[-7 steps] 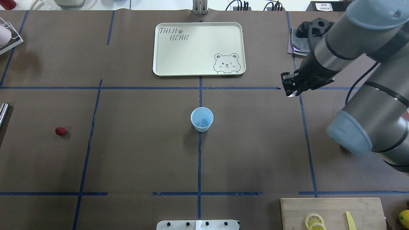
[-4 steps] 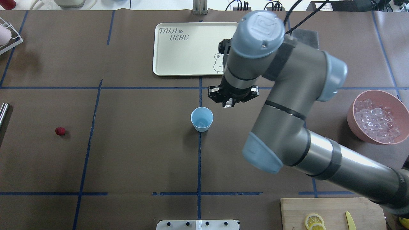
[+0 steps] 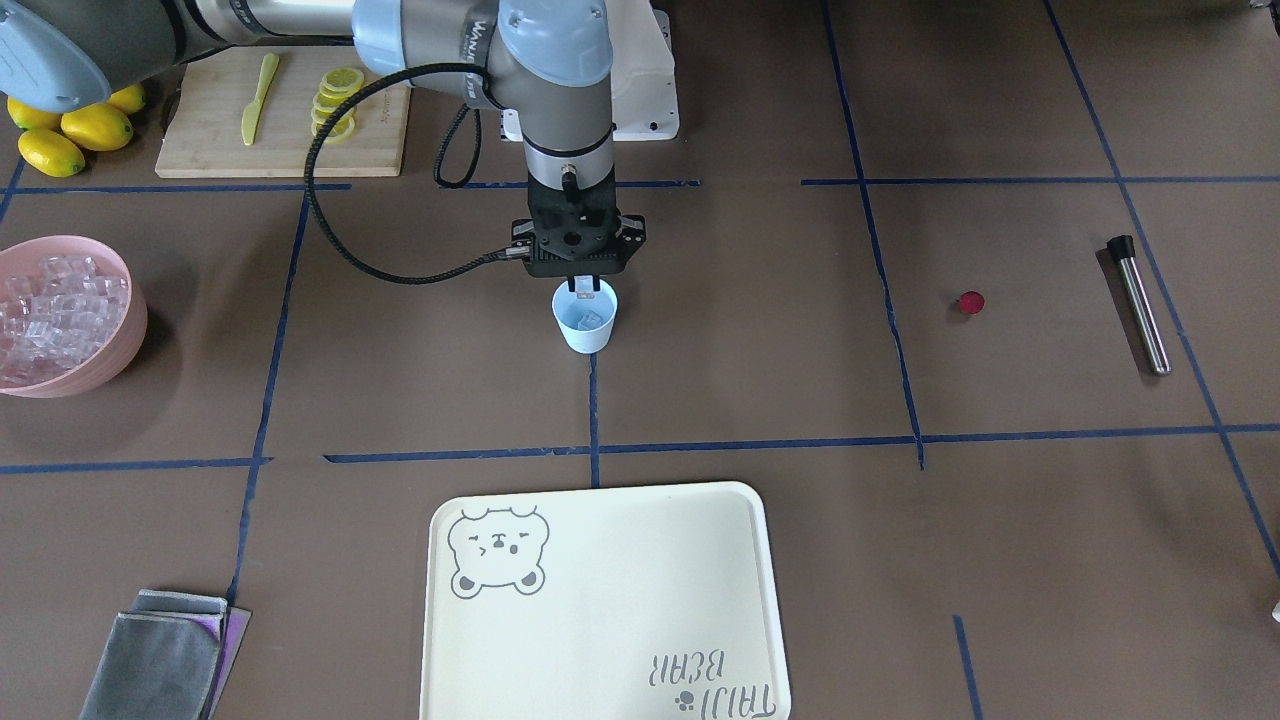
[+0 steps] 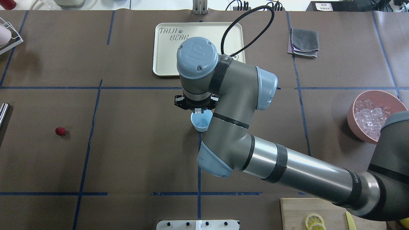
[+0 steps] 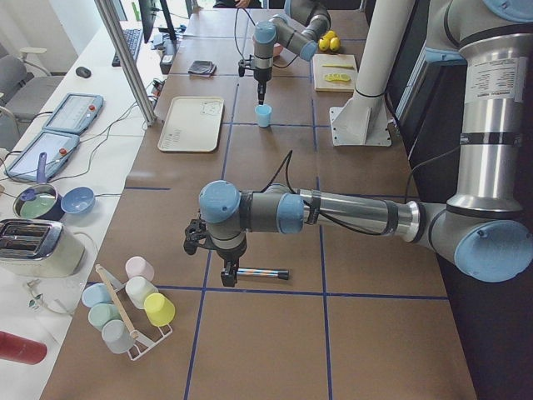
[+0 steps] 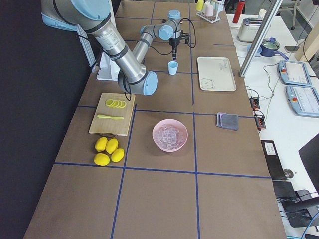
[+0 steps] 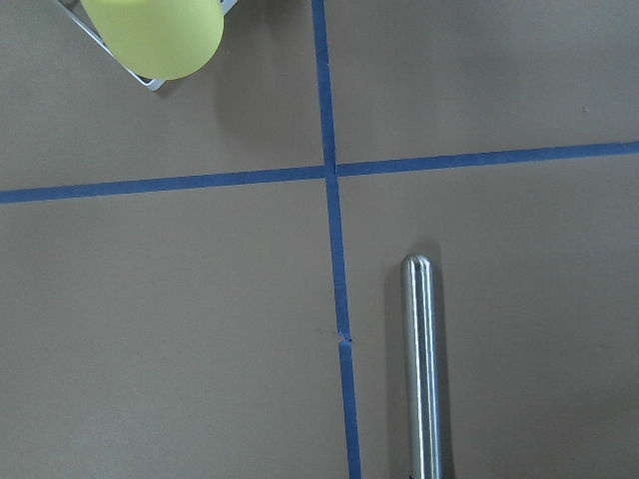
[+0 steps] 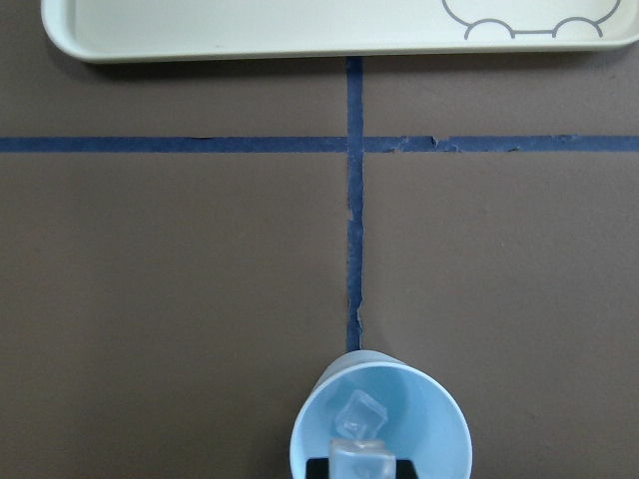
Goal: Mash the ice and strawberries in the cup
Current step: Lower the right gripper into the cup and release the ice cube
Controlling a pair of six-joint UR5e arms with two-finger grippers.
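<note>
The pale-blue cup (image 4: 200,124) stands at the table's middle; it also shows in the front view (image 3: 586,328). One ice cube (image 8: 360,413) lies inside it. My right gripper (image 3: 585,289) hangs straight down over the cup's mouth, shut on a second ice cube (image 8: 361,462). It also shows in the overhead view (image 4: 198,111). The strawberry (image 4: 60,131) lies alone far to the left. My left gripper (image 5: 226,273) shows only in the exterior left view, above a steel rod (image 7: 423,369); I cannot tell whether it is open or shut.
A pink bowl (image 4: 377,93) of ice cubes sits at the right. A cream tray (image 4: 166,48) lies behind the cup, a grey cloth (image 4: 304,41) to its right. A cutting board (image 3: 280,110) with lemon slices and a knife, and whole lemons (image 3: 70,125), are near my base.
My right arm swung left from the bowl side to above the cup, carrying an ice cube. The cup and strawberry have not moved.
</note>
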